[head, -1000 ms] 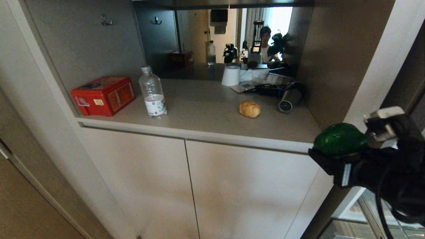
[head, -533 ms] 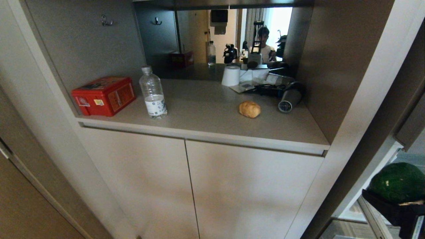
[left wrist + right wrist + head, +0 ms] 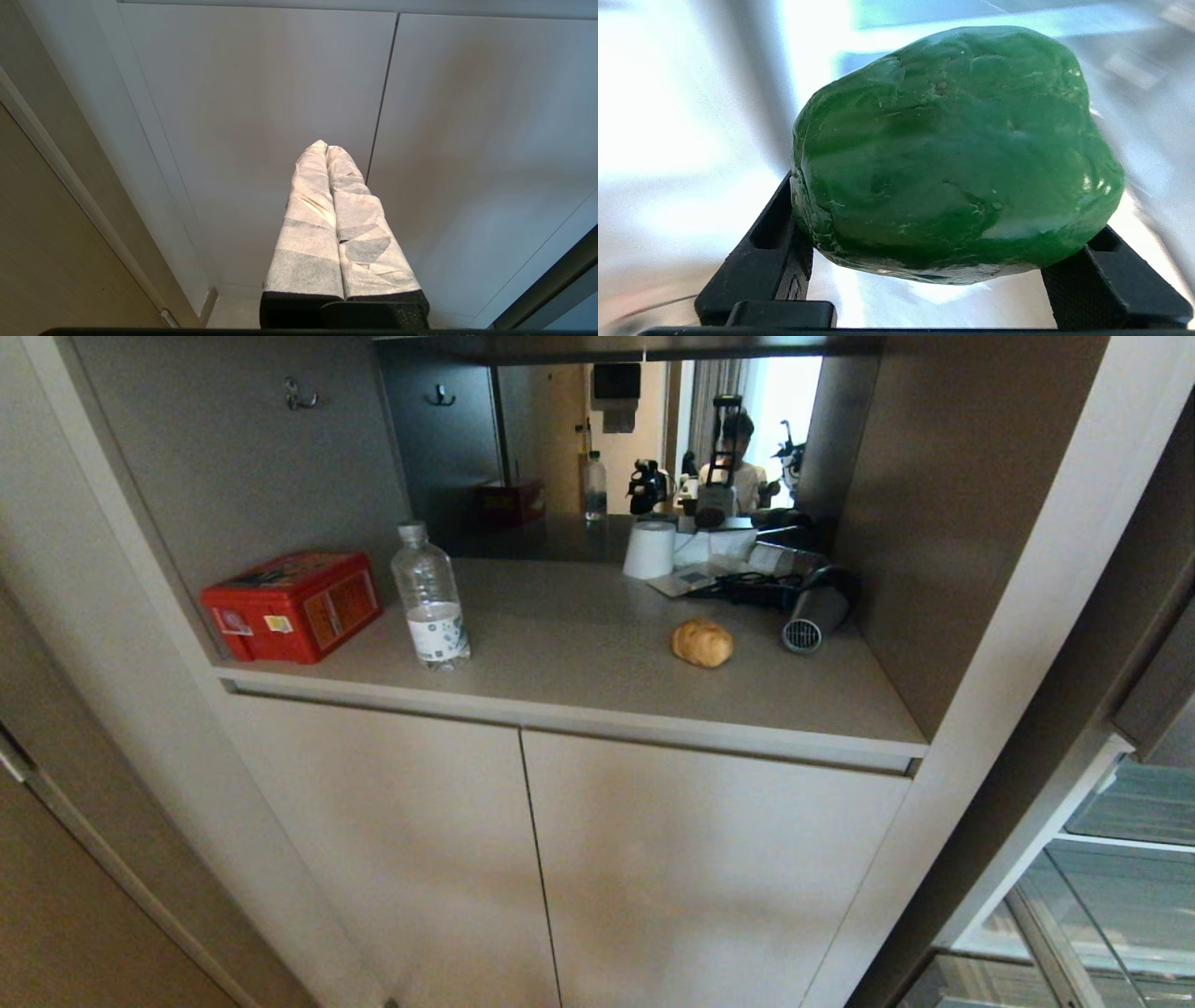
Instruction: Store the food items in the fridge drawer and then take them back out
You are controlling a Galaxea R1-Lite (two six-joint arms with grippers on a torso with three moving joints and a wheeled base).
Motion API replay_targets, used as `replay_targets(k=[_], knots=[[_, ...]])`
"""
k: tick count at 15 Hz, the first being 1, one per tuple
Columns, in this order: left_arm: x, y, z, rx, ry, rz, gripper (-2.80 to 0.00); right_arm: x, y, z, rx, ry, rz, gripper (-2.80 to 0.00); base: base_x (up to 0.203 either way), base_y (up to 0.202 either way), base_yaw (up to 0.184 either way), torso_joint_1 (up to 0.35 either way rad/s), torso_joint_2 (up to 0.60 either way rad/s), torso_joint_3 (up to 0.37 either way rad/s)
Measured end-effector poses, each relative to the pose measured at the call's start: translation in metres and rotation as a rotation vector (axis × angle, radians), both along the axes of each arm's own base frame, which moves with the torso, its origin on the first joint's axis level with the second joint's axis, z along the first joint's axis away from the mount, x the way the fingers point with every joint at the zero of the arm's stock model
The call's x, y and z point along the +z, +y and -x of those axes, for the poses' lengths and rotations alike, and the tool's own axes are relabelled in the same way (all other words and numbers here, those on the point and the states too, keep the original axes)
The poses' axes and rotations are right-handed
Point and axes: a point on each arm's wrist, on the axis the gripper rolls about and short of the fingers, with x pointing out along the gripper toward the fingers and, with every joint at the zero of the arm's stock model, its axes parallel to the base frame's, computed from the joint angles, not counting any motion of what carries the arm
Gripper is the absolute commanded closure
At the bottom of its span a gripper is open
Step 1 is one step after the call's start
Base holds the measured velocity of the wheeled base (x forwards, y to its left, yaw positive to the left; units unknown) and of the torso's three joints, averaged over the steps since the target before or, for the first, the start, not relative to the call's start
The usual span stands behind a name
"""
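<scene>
Green and glossy, the bell pepper [image 3: 957,158] fills the right wrist view, wedged between the two black fingers of the right gripper [image 3: 943,261], so that gripper is pinching the pepper with its jaws spread wide around it. Behind it is just bright, blurry glass and pale surfaces. I'd guess that's the fridge interior, but I can't tell which compartment from this. In the head view neither arm shows up at all; the right arm and its load are out of shot, presumably off past 4 o'clock where glass shelving [image 3: 1120,859] peeks in.

The other food item, the golden-brown roll [image 3: 702,643], is sitting on the bench [image 3: 579,672] a bit right of middle, just beside a hair dryer [image 3: 814,611] at its 3 o'clock. Way over at 9 o'clock from the roll are a water bottle [image 3: 429,602] and a red tin [image 3: 291,605], well apart from it.

The left gripper [image 3: 327,151] is parked low in front of the white cabinet doors [image 3: 261,116], its tape-wrapped fingers pressed together, holding nothing.

My read: we're in the storing half, first item in transit. The pepper is on its way to the drawer and the roll hasn't been touched. The next move needs the right arm to get the pepper over the drawer's inside and low enough before letting go. It's a lumpy thing that could roll once dropped. Then it's back to the bench for the roll.
</scene>
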Motion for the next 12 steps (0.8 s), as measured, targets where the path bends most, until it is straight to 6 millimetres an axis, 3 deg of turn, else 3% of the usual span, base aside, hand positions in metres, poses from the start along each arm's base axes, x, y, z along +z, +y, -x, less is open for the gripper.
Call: replay_targets(k=[4, 7, 12], knots=[[0.0, 0.0, 0.0, 0.0, 0.0, 0.0, 0.0, -0.009, -0.012, 0.005, -0.207, 0.21, 0.017, 0.0, 0.0, 0.0, 0.0, 0.0, 0.0, 0.0], [0.0, 0.0, 0.0, 0.0, 0.0, 0.0, 0.0, -0.006, -0.023, -0.016, -0.308, 0.255, -0.006, 0.0, 0.0, 0.0, 0.0, 0.0, 0.0, 0.0], [0.0, 0.0, 0.0, 0.0, 0.0, 0.0, 0.0, -0.009, -0.06, -0.043, -0.476, 0.239, -0.107, 0.0, 0.0, 0.0, 0.0, 0.0, 0.0, 0.0]])
